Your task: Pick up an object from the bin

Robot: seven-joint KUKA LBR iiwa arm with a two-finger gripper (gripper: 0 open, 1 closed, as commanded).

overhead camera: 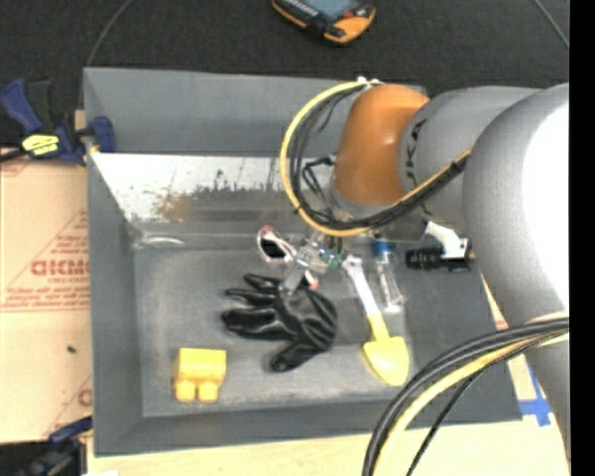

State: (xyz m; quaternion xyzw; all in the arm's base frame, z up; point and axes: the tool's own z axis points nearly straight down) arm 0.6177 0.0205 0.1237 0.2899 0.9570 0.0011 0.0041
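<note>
- Position: my fingers (304, 265) hang low in the bin (198, 117), just toward 12 o'clock from its centre.
- Finger state: I cannot tell whether they are spread or pressed together; my wrist and cables hide the tips. Nothing shows between them.
- Nearest thing: a black glove (283, 321), lying crumpled at the centre of the floor. Its upper edge lies directly at 6 o'clock of my fingers, touching or nearly so.
- Other things: a yellow block (199, 375) at 8 o'clock and a yellow scoop (385, 355) with a clear handle at 4 o'clock. Both lie apart from the glove.
- Step in hand, as I judge it: the approach is over and the grasp is not yet made; no lift has begun.
- Next move calls for: fingers spread over a raised fold of the glove, a short descent, closure on the cloth, then a straight lift.
- Caution: the glove is limp and may slip from a shallow pinch.
</note>
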